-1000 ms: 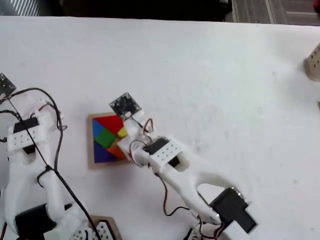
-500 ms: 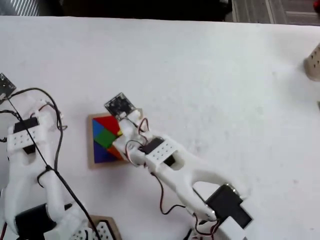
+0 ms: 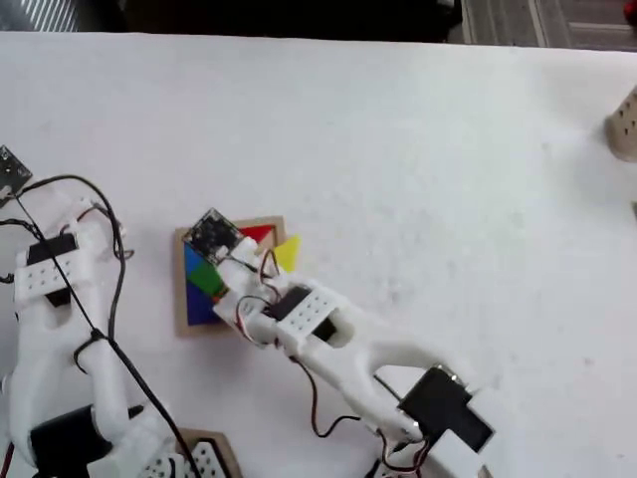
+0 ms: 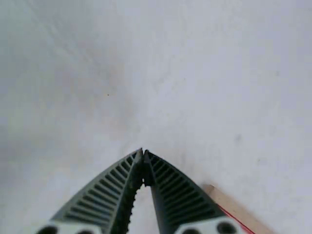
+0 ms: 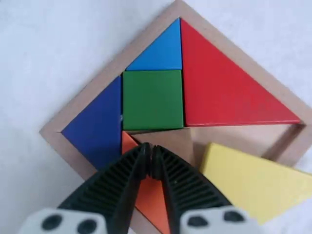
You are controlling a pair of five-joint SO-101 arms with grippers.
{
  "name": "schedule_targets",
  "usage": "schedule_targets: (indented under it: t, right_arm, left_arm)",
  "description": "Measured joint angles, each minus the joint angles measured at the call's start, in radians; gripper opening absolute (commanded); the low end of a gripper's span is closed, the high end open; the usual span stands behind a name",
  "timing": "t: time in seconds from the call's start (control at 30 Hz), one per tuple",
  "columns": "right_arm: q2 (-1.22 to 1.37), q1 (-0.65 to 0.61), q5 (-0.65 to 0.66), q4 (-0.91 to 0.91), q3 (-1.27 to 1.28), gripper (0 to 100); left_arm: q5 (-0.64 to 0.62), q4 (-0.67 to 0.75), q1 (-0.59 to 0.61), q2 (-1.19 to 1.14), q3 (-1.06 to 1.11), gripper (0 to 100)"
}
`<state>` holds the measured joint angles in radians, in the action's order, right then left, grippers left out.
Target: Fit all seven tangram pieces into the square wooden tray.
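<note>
Jaws of the right arm closed tip to tip over an orange wooden parallelogram (image 5: pixel 152 207) inside the square wooden tray (image 5: pixel 78 106). Beside it a green square (image 5: pixel 152 100), large red triangle (image 5: pixel 224 87), light blue triangle (image 5: pixel 161 51) and dark blue piece (image 5: pixel 97 131), with a yellow triangle (image 5: pixel 248 185) across the rim, partly outside. Left jaws likewise closed, above the white desk (image 4: pixel 146 73).

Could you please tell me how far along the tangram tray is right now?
Done: the red triangle, green square, light blue triangle and dark blue piece lie flat in the tray. In hand: the right arm's jaws, shut, hang over the orange piece. Remaining: the yellow triangle lies across the rim beside a bare gap; I count seven pieces.
</note>
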<state>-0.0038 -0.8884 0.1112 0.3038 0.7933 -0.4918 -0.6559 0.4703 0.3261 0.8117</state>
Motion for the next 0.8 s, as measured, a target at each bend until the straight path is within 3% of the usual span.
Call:
schedule_targets:
  t: [0.27,0.6,0.8]
  right_arm:
    - [-0.015,0.02,0.0,0.051,-0.002,1.8]
    - [-0.365,0.051,0.009,0.41,0.012,1.8]
    - [-0.344,0.176,0.009,0.37,0.057,1.8]
  left_arm:
    - [0.0,0.0,0.0,0.0,0.0,2]
    - [0.0,0.0,0.0,0.0,0.0,2]
    - [0.0,0.0,0.0,0.0,0.0,2]
